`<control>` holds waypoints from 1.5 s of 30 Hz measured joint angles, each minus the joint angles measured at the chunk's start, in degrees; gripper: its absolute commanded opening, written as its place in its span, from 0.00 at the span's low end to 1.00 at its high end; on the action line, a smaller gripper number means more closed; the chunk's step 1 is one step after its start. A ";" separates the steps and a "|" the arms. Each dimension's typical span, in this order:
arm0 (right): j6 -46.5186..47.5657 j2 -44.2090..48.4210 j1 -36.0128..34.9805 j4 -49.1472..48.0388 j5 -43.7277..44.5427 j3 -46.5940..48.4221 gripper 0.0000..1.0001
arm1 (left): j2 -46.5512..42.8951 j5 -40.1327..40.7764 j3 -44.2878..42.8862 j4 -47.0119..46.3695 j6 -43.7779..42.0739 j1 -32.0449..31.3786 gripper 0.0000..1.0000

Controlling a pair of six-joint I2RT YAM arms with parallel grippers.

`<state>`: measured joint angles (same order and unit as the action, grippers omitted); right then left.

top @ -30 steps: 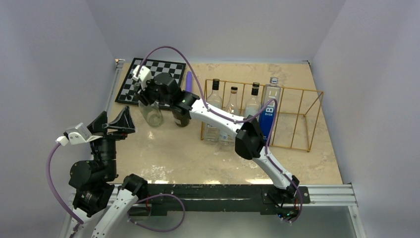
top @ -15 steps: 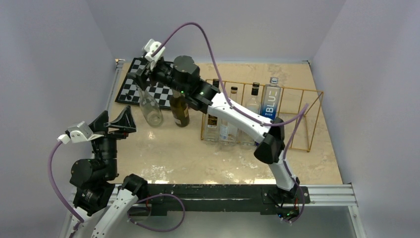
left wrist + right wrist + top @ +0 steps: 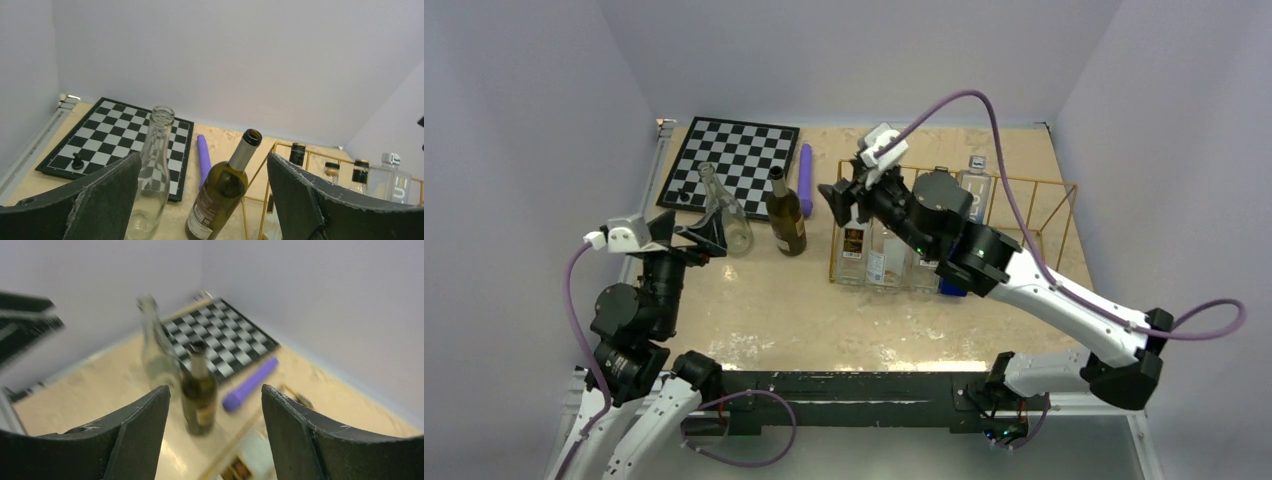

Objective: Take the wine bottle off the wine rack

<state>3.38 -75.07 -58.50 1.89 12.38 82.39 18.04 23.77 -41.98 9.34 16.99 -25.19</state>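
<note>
The dark green wine bottle (image 3: 786, 215) stands upright on the table just left of the gold wire wine rack (image 3: 1014, 181), outside it. My right gripper (image 3: 839, 195) is open and empty above the rack's left end, fingers pointing left; its blurred wrist view shows the wine bottle (image 3: 199, 395) ahead between the fingers, apart from them. My left gripper (image 3: 686, 232) is open and empty, near the clear bottle (image 3: 724, 218). Its wrist view shows the wine bottle (image 3: 222, 192) ahead between the open fingers (image 3: 85, 200). Several bottles (image 3: 856, 250) stand in the rack, partly hidden by my right arm.
A black-and-white chessboard (image 3: 734, 160) with a black pawn (image 3: 686, 197) lies at the back left. A purple cylinder (image 3: 805, 165) lies beside it. The clear empty bottle (image 3: 150, 175) stands left of the wine bottle. Walls close in the table on three sides.
My right arm has swung right, from beside the chessboard and the wine bottle to above the rack's left end. The wine bottle stays standing. My left gripper has moved towards the bottles.
</note>
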 measured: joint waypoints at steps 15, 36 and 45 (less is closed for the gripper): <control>-7.48 10.69 26.82 24.24 19.69 -15.28 0.92 | 7.74 -10.12 -1.03 0.33 0.09 -0.74 0.99; -12.83 -0.31 42.93 26.01 7.30 -15.30 0.84 | 5.51 -9.20 -1.07 0.57 0.11 -1.20 0.99; -13.66 -2.25 44.35 23.58 5.44 -15.63 0.43 | 5.57 -9.20 -1.07 0.57 0.11 -1.25 0.99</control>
<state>-10.28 -77.32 -14.15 25.47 17.82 66.76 23.62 14.57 -43.05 9.91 17.10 -26.44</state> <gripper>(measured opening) 0.644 0.992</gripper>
